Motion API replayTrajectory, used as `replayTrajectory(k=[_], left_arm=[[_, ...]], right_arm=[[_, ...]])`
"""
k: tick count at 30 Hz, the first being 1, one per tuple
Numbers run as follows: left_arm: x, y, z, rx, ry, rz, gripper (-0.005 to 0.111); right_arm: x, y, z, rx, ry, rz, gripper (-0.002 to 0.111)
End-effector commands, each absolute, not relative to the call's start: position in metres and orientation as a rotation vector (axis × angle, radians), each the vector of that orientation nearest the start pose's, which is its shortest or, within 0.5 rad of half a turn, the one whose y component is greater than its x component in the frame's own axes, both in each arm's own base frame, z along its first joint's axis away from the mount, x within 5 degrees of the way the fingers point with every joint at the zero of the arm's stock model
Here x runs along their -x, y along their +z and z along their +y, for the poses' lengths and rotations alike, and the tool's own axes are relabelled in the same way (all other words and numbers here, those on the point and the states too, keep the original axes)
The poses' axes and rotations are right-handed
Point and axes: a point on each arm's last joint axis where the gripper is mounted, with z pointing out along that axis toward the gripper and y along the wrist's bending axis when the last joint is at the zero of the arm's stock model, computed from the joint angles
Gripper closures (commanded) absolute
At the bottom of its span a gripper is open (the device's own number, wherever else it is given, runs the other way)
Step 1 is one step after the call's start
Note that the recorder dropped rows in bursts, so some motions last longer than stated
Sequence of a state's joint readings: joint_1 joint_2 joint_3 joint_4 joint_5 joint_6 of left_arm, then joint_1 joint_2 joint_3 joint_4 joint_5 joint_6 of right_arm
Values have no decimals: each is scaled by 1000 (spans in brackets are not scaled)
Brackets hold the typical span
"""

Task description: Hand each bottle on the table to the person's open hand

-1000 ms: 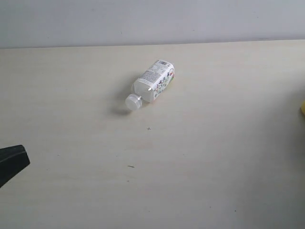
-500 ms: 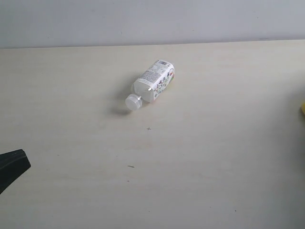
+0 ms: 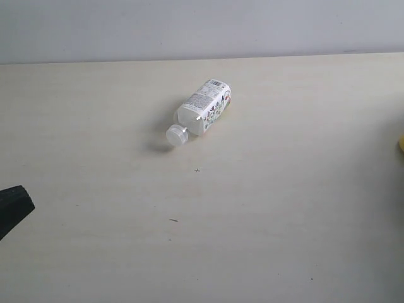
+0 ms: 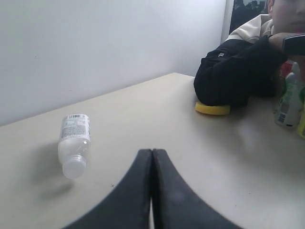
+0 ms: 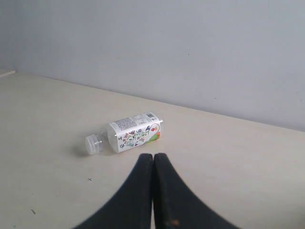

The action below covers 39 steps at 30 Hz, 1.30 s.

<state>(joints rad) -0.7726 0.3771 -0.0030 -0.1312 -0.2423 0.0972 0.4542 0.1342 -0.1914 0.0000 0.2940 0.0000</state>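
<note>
"How far along is it?"

"Not done, I'd say. On that broad pale table [image 3: 284, 240] one whitish bottle [image 3: 205, 107] lies on its side with nothing touching it, so that one's left to hand over."

"And the person?"

"A black-sleeved arm [image 4: 233, 71] rests well apart from the lying bottle. I see no open hand (so nowhere to deliver, for now). A few standing bottles [image 4: 287, 102] are bunched just beside that arm, also well apart from the lying bottle. Whether they count as delivered, I can't tell."

"The grippers?"

"Both are pressed together, pinching nothing. The left gripper [image 4: 152, 155] sits high, well short of the lying bottle on its cap side. The right gripper [image 5: 153, 157] faces the bottle's flank, well away from it."

"What does the bottle look like?"

"Short, with a clear shoulder, whitish contents and a printed label with a barcode and small red and green marks. Its white cap [image 3: 175, 136] is on, at the end nearer the left gripper."
</note>
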Motion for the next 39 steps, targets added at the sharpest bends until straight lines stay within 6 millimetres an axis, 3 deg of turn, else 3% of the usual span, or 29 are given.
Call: replayTrajectory(k=[1,15,35,39], left_arm=[[-66,221,-61,-537,-629,1506,107],[-65,213,-62,-597,-611,1624,107],[-65,213,-62,-596,-611,1617,107],[-67,224,-62,-541,-627,1505,107]], right_arm=[[-54,243,26,387,335,1682,108],[-54,243,26,387,335,1682,108],[-54,243,26,387,335,1682,108],[-54,243,26,387,335,1682,108]])
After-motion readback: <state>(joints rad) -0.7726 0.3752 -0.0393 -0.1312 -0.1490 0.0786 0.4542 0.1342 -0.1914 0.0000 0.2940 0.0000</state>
